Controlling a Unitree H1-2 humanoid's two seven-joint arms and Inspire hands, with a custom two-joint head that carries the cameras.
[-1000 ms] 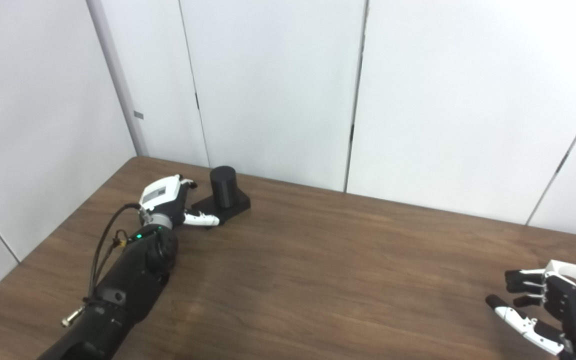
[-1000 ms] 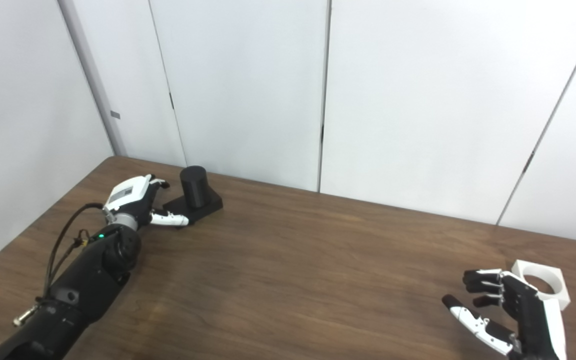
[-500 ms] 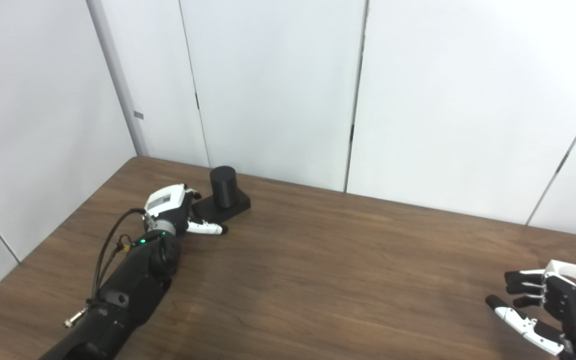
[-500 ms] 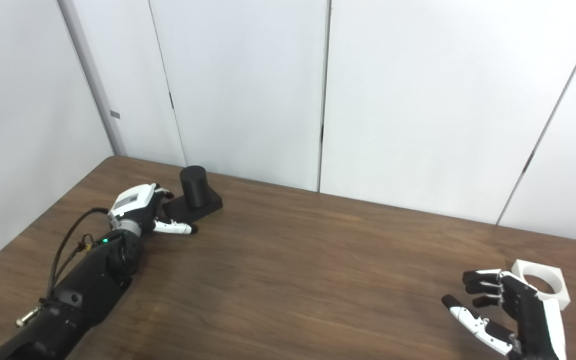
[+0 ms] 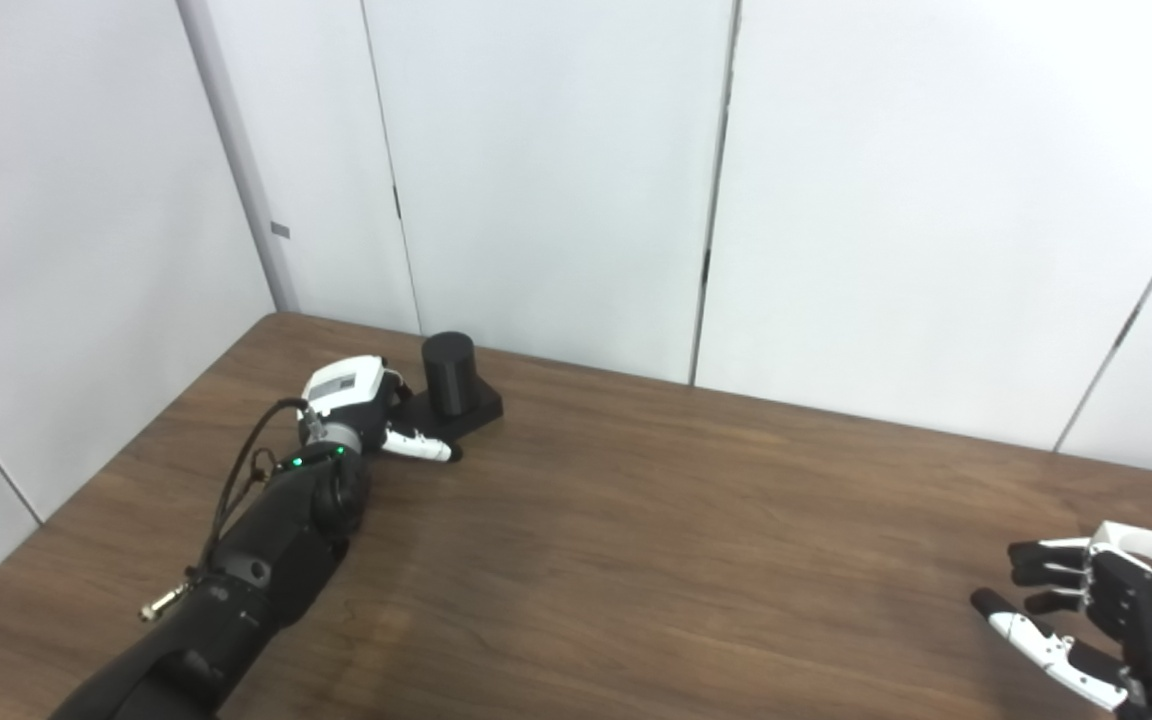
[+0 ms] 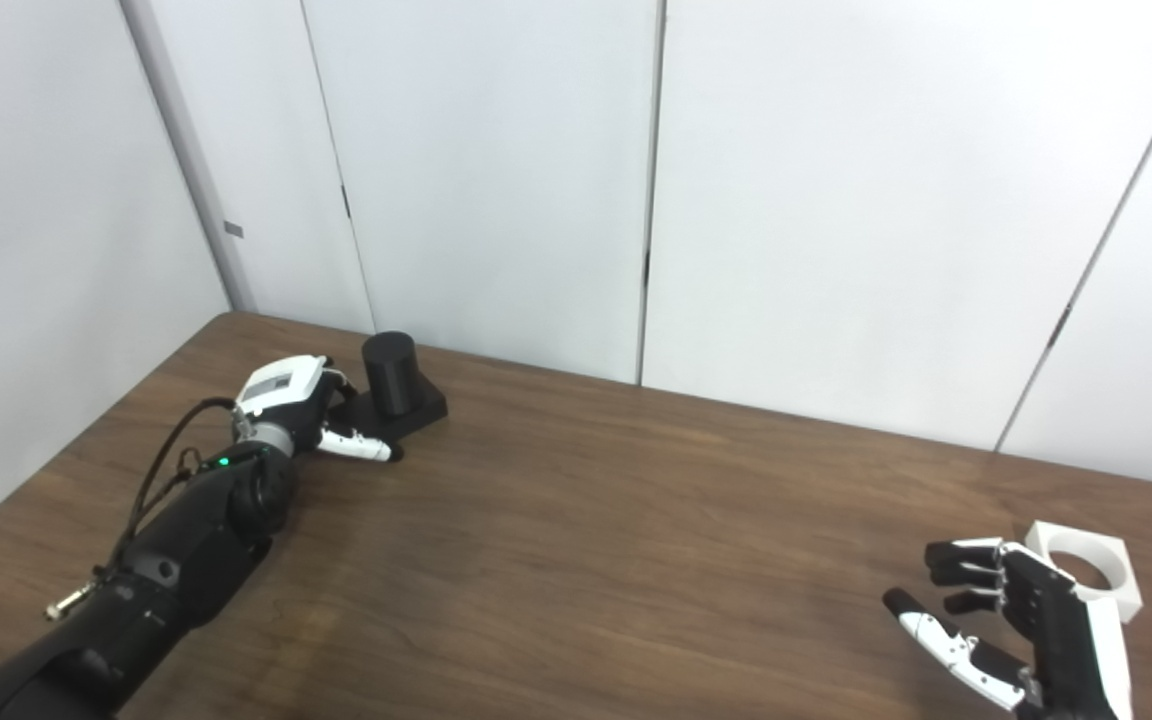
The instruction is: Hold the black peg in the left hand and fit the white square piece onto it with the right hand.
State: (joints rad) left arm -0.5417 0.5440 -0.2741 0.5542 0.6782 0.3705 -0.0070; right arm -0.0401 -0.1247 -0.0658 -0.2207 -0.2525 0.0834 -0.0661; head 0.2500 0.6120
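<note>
I take the black peg (image 5: 447, 372) as my landmark: an upright cylinder on a flat black base (image 5: 446, 412), standing close to the table's far edge, where the white wall panels (image 5: 546, 170) rise right behind it. My left hand (image 5: 361, 405) sits just on the near-left side of the peg, at the base's corner, thumb lying along the near edge of the base. I cannot tell whether the fingers have closed on anything; they are mostly hidden behind the white back of the hand. The left edge of the table runs not far beyond that hand.

Far to the right of the peg and nearer to me, the white square piece (image 6: 1084, 575) lies flat by the right edge, its round hole facing up. My right hand (image 6: 1011, 620) hovers just beside it on the peg side, fingers curled but spread, thumb out, holding nothing.

Between the peg and the white piece stretches a broad run of bare dark wood table (image 5: 656, 540). The room behind is plain white panelling with dark seams.
</note>
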